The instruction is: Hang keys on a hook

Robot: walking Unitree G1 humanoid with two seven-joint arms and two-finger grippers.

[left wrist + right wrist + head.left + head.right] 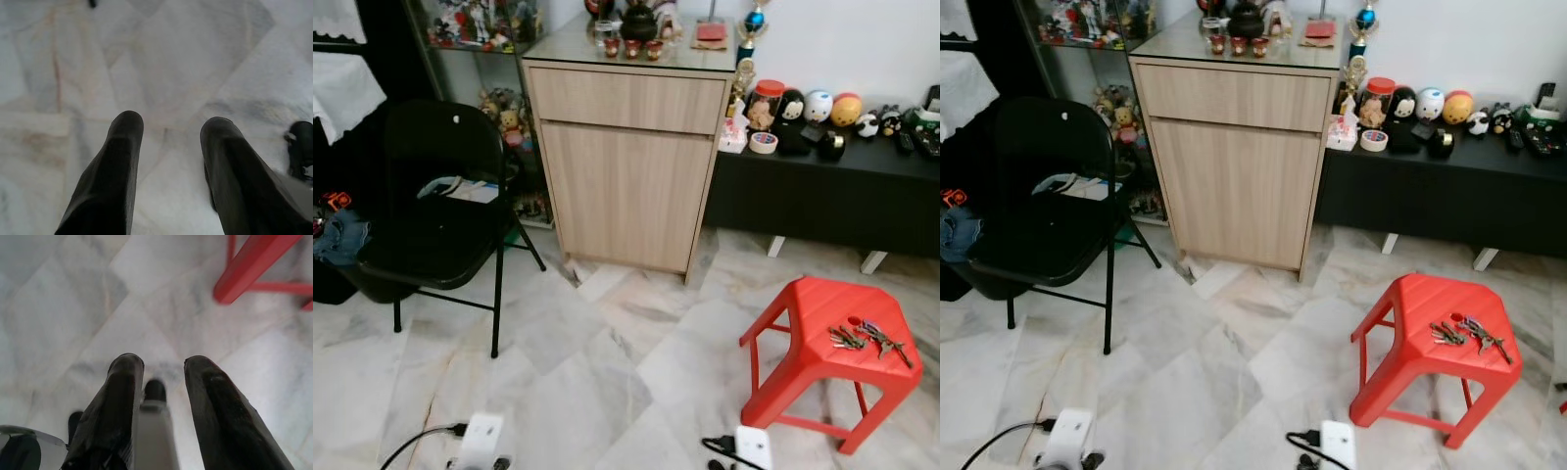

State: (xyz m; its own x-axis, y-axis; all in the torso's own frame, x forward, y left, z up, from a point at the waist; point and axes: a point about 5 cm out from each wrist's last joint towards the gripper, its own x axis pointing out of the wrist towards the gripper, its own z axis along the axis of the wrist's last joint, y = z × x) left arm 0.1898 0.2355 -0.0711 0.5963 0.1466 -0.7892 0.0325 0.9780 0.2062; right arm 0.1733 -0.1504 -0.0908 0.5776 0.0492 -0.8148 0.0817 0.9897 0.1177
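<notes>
- The left claw point(168, 132) hangs over the pale marble floor point(186, 54), its two black fingers point(124, 142) spread apart with nothing between them.
- The right claw point(163, 366) also points down at the floor, its fingers point(126, 377) parted and holding nothing.
- Just beyond the right claw, a leg of the red stool point(254, 264) crosses the floor.
- The keys point(867, 338) lie on the seat of that red stool point(813, 313), ahead of the right claw and to its right, apart from both claws.
- Well ahead of both claws stands a light wood cabinet point(626, 166) with a dark teapot point(638, 22) and small cups on top.
- Ahead of the left claw and to its left sits a black folding chair point(431, 215).
- Beyond the stool, a low black desk point(832, 186) carries round figurines point(819, 105) and a roll of tape point(763, 143).
</notes>
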